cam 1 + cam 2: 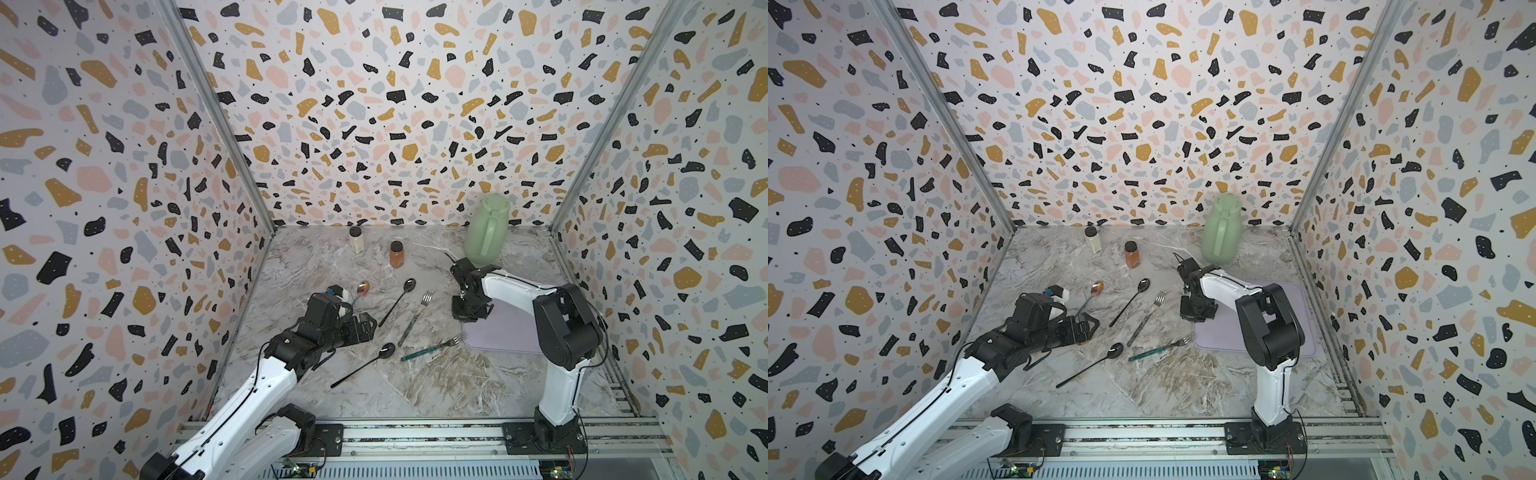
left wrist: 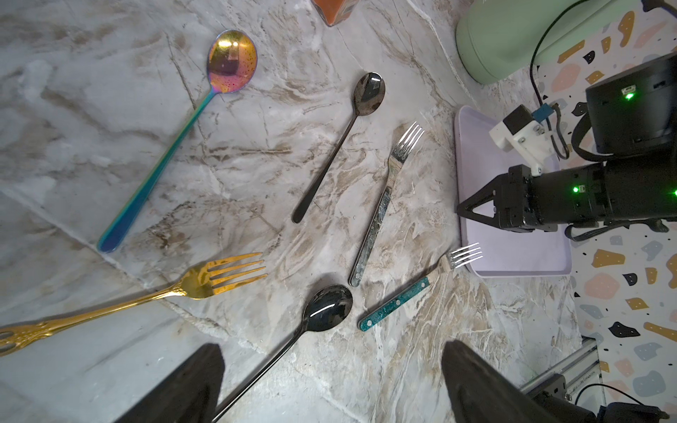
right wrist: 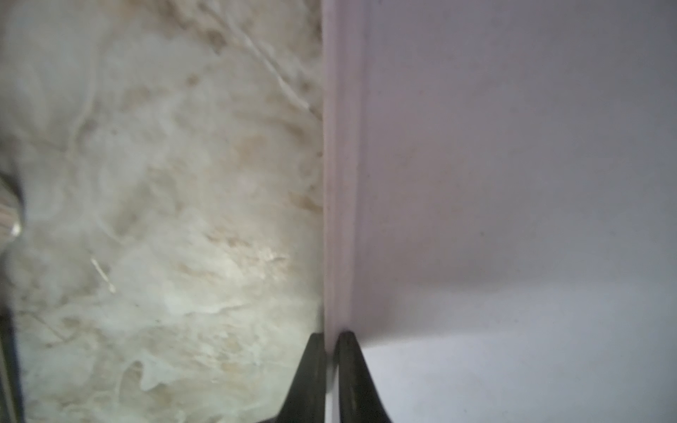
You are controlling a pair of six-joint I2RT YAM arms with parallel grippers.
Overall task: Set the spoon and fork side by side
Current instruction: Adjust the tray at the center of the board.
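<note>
Spoon (image 1: 395, 305), black and short, and a silver fork (image 1: 413, 321) lay side by side on the marble tabletop (image 1: 436, 386), near each other but apart, bowl and tines toward the back wall. The right gripper (image 3: 331, 335) was pinched together on the rim of the lilac tray (image 3: 340, 183). The left gripper (image 2: 329, 348) stood wide apart above the handle of a longer black spoon (image 2: 328, 307), holding nothing. A teal-handled fork (image 2: 403, 297) lay just beside that spoon's bowl, tines at the tray's edge.

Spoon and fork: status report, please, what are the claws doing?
Left gripper open, empty. Right gripper shut on tray rim. Black spoon, marbled fork lying near-parallel, untouched. Teal fork nearby.
</note>
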